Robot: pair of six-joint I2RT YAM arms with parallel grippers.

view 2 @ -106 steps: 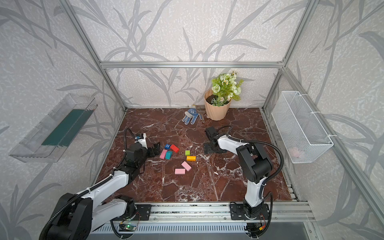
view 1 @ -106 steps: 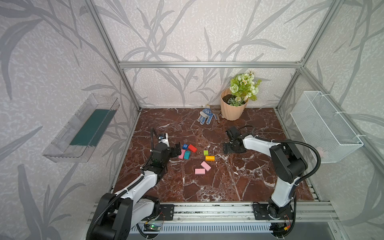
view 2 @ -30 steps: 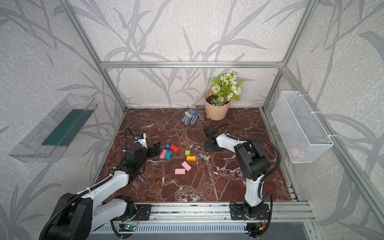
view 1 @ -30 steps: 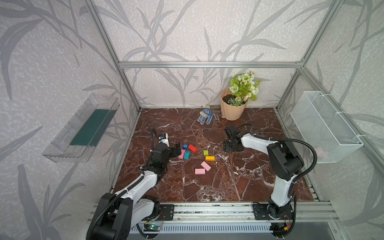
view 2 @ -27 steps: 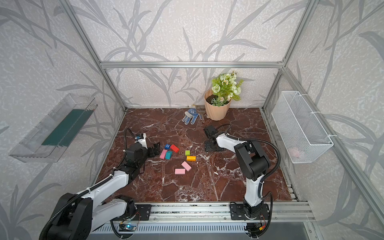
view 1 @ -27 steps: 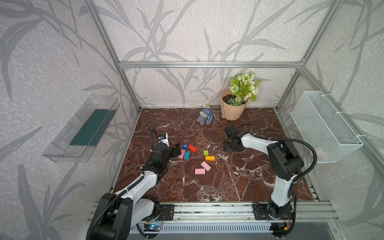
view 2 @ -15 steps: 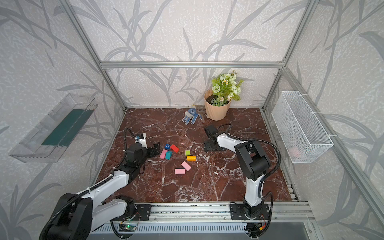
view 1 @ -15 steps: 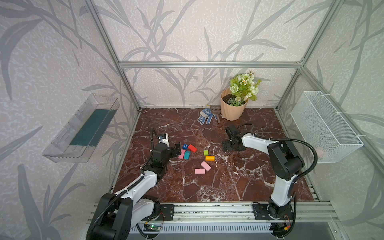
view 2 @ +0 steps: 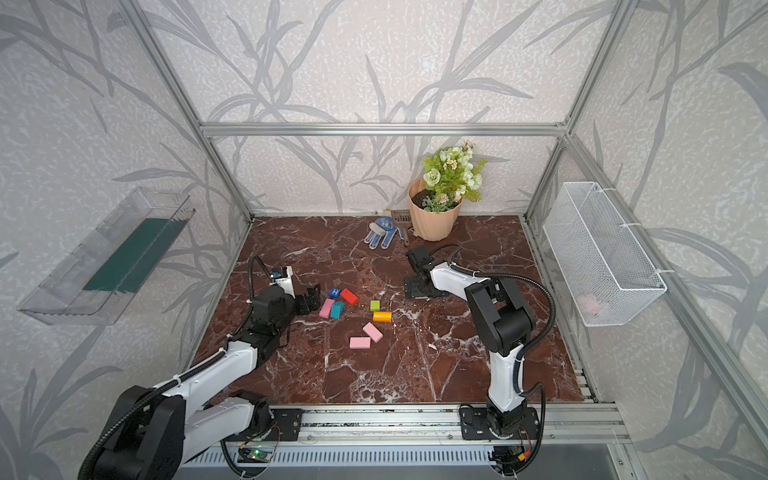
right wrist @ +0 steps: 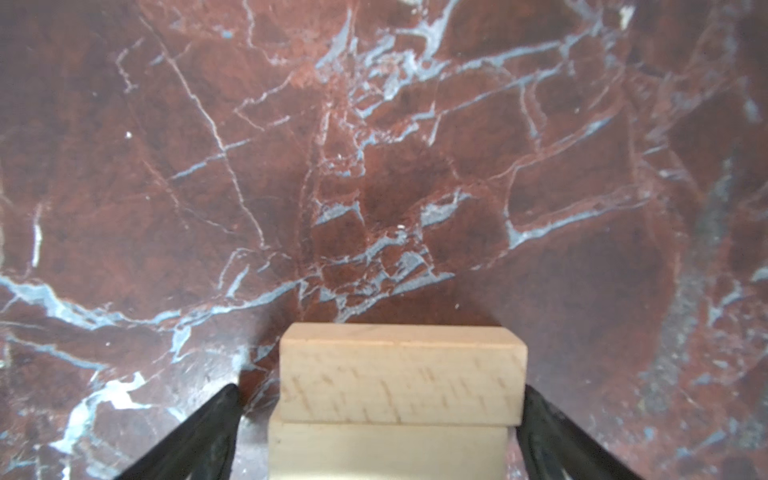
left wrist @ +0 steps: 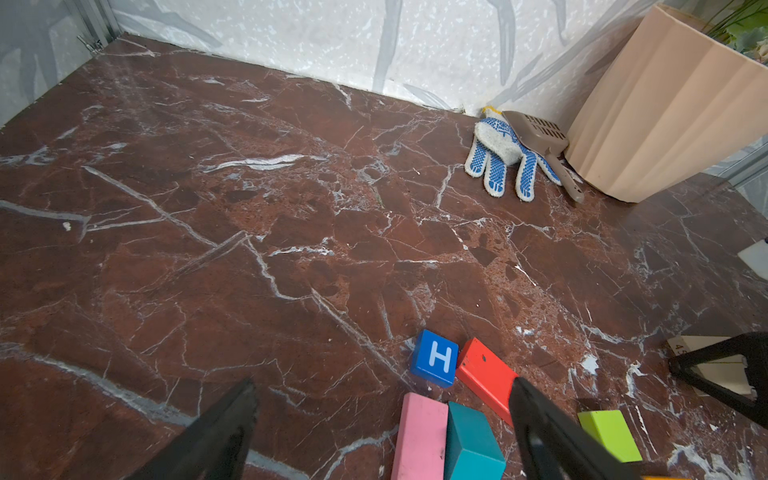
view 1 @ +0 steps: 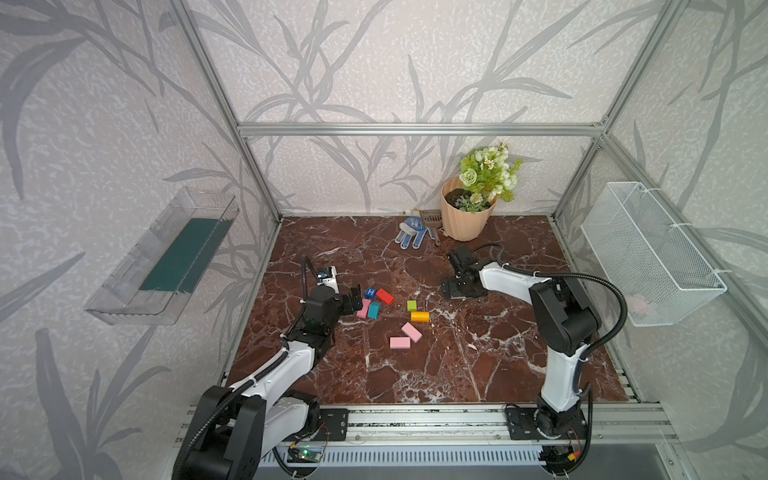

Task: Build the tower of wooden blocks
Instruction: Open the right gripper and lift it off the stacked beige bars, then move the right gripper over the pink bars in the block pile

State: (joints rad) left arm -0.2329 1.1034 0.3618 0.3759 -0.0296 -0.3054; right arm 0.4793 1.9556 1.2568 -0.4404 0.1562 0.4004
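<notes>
The right gripper (right wrist: 378, 392) has its open jaws around the upper tan block (right wrist: 399, 374)

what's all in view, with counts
pink blocks: 3, pink, middle
tan blocks: 2, tan, centre-right
red block: 1, red, middle
cube: 1, blue, beside red block
teal block: 1, teal, middle
green block: 1, lime, middle
orange block: 1, orange, middle
flowerpot: 1, peach, back
glove: 1, white-blue, by flowerpot
scoop: 1, brown, back
basket: 1, white, right wall
tray: 1, clear, left wall
left gripper: 1, black, open, by teal block
right gripper: 1, black, open, straddling tan blocks
</notes>
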